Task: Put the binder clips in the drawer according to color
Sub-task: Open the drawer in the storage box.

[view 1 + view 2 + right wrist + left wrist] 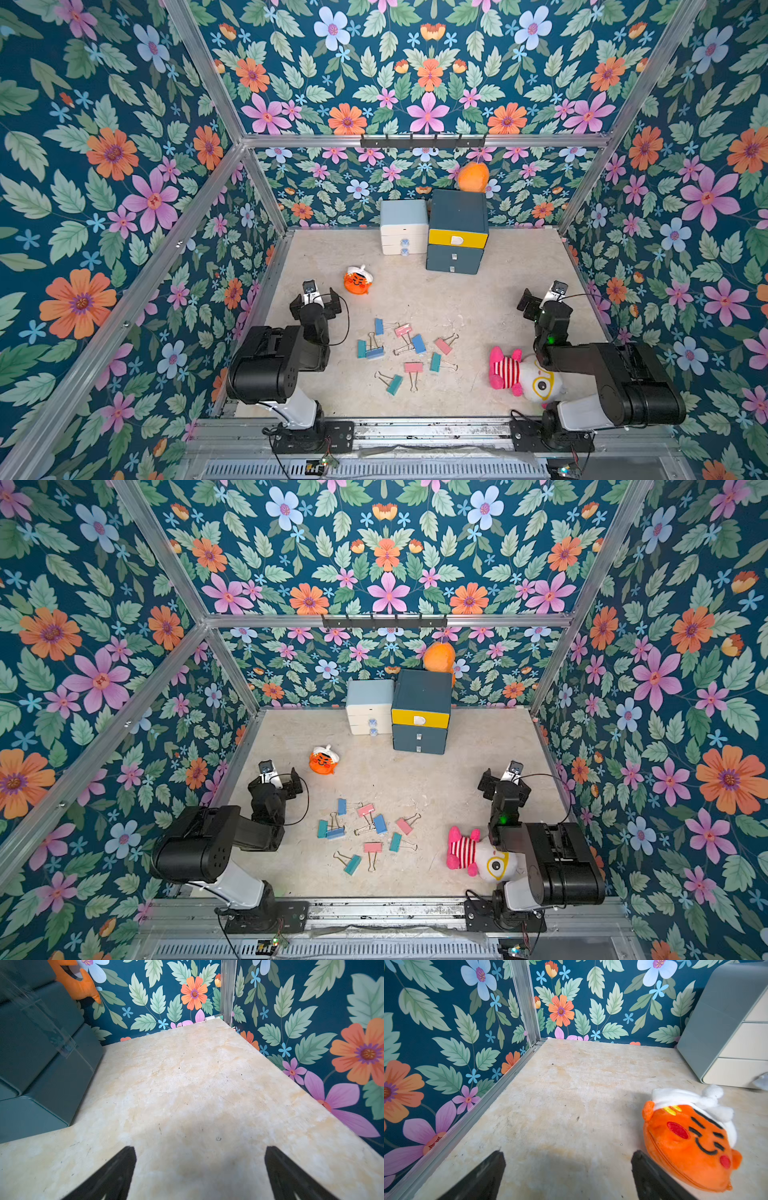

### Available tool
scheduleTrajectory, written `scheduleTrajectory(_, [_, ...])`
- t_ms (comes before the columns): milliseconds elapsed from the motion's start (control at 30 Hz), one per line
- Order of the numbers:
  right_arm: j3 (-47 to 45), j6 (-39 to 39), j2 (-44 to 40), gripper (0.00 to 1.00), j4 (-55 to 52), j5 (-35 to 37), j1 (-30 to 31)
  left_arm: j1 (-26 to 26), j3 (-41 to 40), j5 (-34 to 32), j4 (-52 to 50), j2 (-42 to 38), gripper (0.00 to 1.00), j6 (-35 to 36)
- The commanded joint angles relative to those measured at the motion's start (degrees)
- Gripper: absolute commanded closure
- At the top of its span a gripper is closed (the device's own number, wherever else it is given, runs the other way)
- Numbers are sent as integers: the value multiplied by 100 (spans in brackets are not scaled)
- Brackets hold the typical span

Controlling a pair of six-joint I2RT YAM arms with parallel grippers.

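In both top views the binder clips (419,344) lie scattered on the counter (415,291) between my arms, well apart from the drawer (457,237) by the back wall. Left wrist: my left pincer (566,1154) is spread, with an orange plush toy (685,1142) just beside it. Right wrist: my right pincer (200,1149) is spread, with the drawer near.

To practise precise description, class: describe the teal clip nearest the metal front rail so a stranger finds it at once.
On the beige table, binder clips lie scattered toward the front. The teal clip lies at the scatter's near edge, closest to the metal rail. Beside it lies a pink clip; the other teal clips lie farther back.
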Motion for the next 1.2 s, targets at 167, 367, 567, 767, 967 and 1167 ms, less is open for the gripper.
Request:
scheduleTrajectory(167, [21,-11,3,1,142,-25,-3,8,7,17,186,2,1,11])
scheduleTrajectory(367, [22,-15,3,1,142,-25,-2,8,10,18,183,5,1,9])
scheduleTrajectory(567, [18,-16,3,1,139,-25,-2,6,11,22,187,2,1,17])
scheduleTrajectory(767, [-36,21,-184,1,111,155,-2,8,-31,30,219,-13,1,37])
scheduleTrajectory(967, [114,39,-2147,1,-1454,232,82,-439,-331,-276,-179,-1151,1,380])
scheduleTrajectory(1167, [1661,1090,-3720,1,-4049,-537,83,-1629,547,-1244,-2416,-2855,1,13])
